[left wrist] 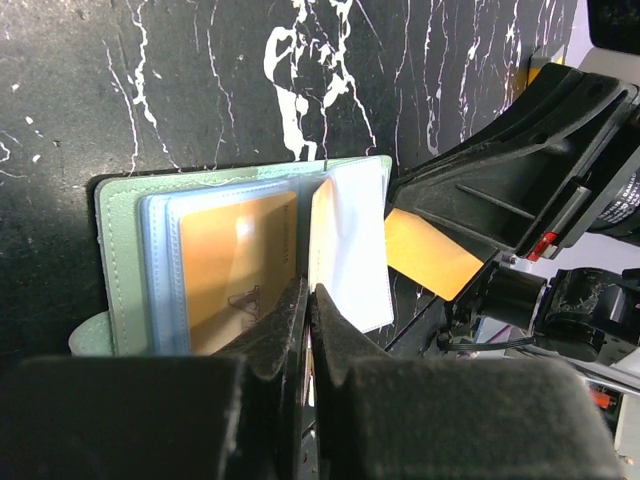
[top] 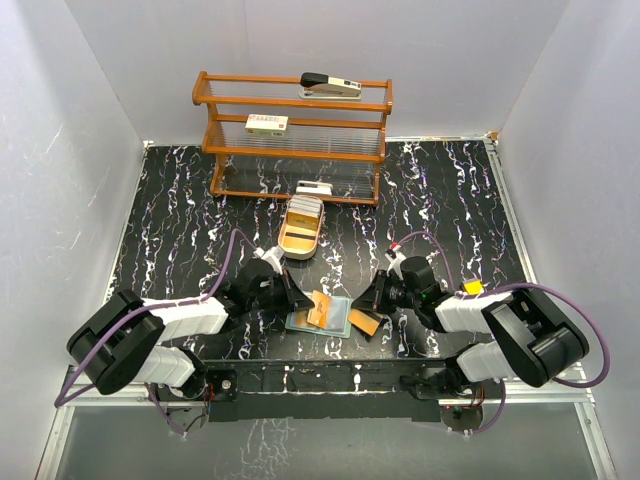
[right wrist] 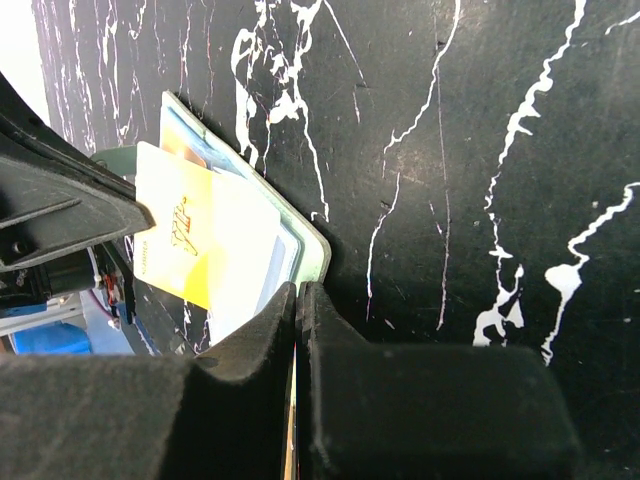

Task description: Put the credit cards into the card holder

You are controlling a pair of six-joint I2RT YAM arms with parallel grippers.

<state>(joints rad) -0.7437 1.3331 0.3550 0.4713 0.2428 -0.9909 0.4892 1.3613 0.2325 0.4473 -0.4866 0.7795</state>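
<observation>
The sage-green card holder [top: 300, 322] lies open on the black marbled table between my two grippers. In the left wrist view it [left wrist: 115, 260] shows a gold-orange credit card [left wrist: 235, 270] inside a clear pocket. My left gripper [top: 298, 297] [left wrist: 310, 290] is shut on a raised pocket leaf [left wrist: 350, 250] and holds it upright. My right gripper [top: 378, 300] [right wrist: 300, 290] is shut on another gold-orange credit card [top: 366, 323] [left wrist: 430, 255], whose far end reaches the holder's right edge. The right wrist view shows the holder's rim [right wrist: 318, 240] and a yellow card face [right wrist: 175, 235] beside the whitish leaf.
A tan oval tray [top: 300, 228] holding cards stands behind the holder. A wooden shelf [top: 292, 130] at the back carries a stapler [top: 330, 85] and a white box [top: 266, 123]; another white box [top: 313, 187] sits at its foot. White walls enclose the table.
</observation>
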